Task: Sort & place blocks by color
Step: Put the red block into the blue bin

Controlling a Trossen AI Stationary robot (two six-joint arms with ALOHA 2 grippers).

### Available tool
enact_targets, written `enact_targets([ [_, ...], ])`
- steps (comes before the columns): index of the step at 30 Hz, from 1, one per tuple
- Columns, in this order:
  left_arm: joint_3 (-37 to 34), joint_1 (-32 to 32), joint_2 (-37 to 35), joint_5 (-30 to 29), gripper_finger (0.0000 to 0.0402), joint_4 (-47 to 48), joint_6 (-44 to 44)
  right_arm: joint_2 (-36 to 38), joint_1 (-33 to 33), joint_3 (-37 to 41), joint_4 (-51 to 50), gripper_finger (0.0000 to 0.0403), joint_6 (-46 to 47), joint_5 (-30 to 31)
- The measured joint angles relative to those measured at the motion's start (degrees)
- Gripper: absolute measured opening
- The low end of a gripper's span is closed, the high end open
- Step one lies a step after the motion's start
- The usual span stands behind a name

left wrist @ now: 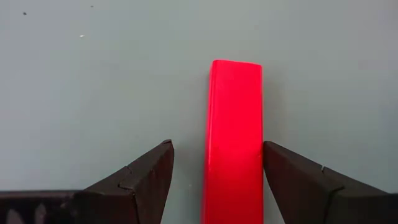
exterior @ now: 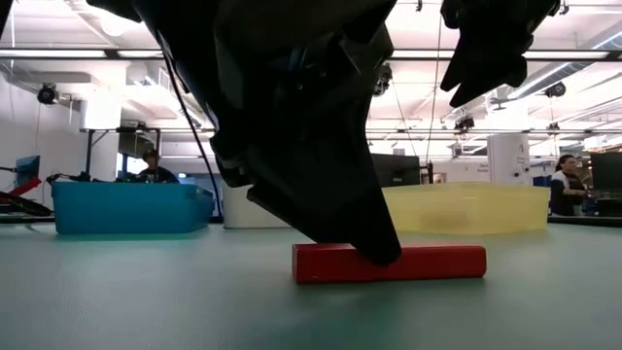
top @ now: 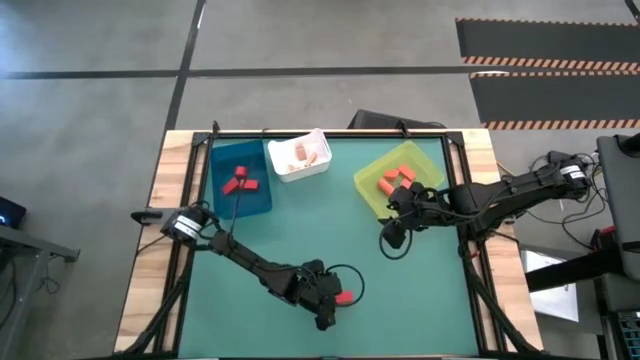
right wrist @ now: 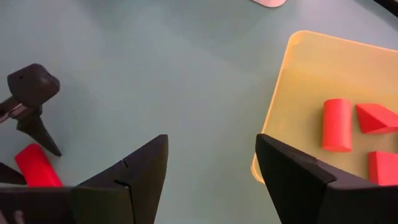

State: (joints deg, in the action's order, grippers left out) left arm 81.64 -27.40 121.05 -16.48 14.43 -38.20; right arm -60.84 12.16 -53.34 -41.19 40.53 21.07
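Red bar (left wrist: 235,140) lies flat on the green mat (top: 330,245) at the near edge, right of centre. My left gripper (top: 335,300) is down over it, fingers spread w/ the bar between them. One finger (left wrist: 298,180) sits right against the bar's side in the left wrist view; a strip of mat shows on the other side. The bar's near end is cut off in that view. The low view shows the whole bar length, but my gripper's dark bulk hides part of the scene behind.

Farther back on the right, my right gripper (top: 395,235) hangs just off the near-left corner of the yellow-green bin (top: 375,195), fingers apart, nothing between them. Its wrist view shows three orange-red blocks (right wrist: 337,124) in that bin, one cut off at the frame edge. The high view shows them only as an orange cluster.

Far left, blue bin (top: 240,200) holds red blocks (top: 238,181); beside it the white bin (top: 297,172) holds pale tan blocks (top: 303,153). Shapes hard to make out. Low view shows only the bins' outer walls.
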Motion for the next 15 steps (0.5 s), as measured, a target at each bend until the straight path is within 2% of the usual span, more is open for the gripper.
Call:
enact_targets([
  [7, -0.56, 0.07, 0.31, -0.7, 0.0218, -0.76, -0.28, 0.0, -0.02, 0.0, 0.02, 0.0233, 0.0, 0.03],
  [15, -1.24, 0.66, 0.31, -0.69, 0.0155, -1.2, -0.05, 0.0, -0.02, 0.0, 0.04, 0.0233, -0.01, 0.06],
])
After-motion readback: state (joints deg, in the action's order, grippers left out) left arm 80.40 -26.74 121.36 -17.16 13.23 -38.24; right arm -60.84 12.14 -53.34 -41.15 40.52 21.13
